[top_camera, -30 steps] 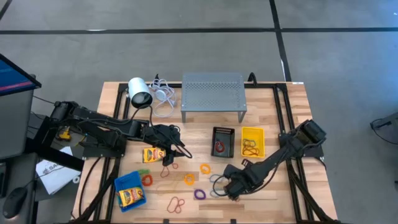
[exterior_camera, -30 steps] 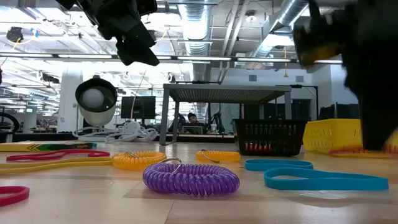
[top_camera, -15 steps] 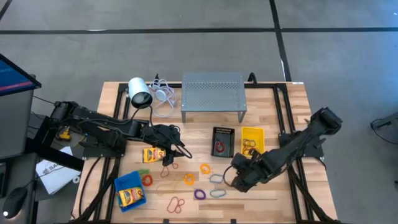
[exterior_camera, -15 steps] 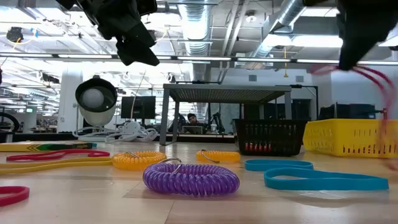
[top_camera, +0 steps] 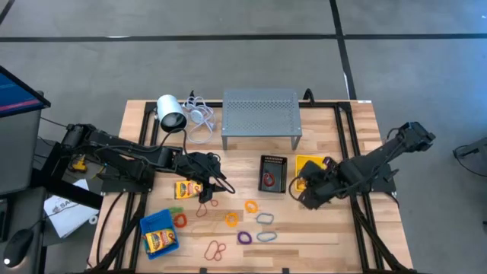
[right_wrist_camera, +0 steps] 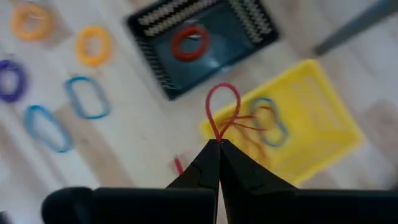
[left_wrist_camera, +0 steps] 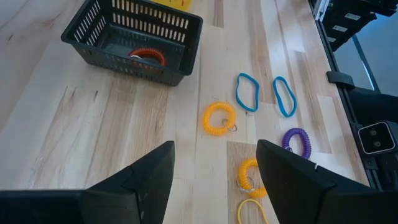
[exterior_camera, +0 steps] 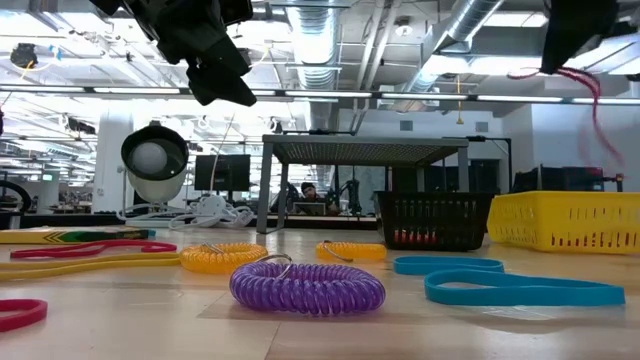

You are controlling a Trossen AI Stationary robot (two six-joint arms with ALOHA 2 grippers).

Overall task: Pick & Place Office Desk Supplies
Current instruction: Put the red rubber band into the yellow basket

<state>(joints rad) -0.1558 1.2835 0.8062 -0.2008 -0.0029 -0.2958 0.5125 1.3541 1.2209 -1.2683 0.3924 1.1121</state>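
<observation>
Right now the right gripper [right_wrist_camera: 219, 144] is pinched fully shut on a thin red rubber band [right_wrist_camera: 222, 111], held up off the table near the front edge of the yellow bin [top_camera: 310, 173]. The band is long and narrow, a stretched loop. In the right wrist view its long axis runs straight out from the fingertips, closed end pointing away from the gripper toward the gap between the yellow bin and the black bin [top_camera: 272, 173]. In the low view it droops down from the jaws as a slack strand [exterior_camera: 592, 95].

Risks, as I judge them: the grip is partway along the loop, but it could slip out on a fast swing. The dangling end could catch the yellow bin's rim and drape half in, half out. Release too early and it lands on the wood between the two bins. The yellow bin already has a blue and an orange band in it, and the black bin holds a red one [right_wrist_camera: 190, 41], so which bin is meant I cannot tell.

Farther off, the left gripper [top_camera: 207, 183] hovers with fingers parted, holding nothing, just beside a crayon box [top_camera: 186, 189]. Loose bands lie below it [left_wrist_camera: 219, 117]. Beyond is the blue bin [top_camera: 159, 234].
</observation>
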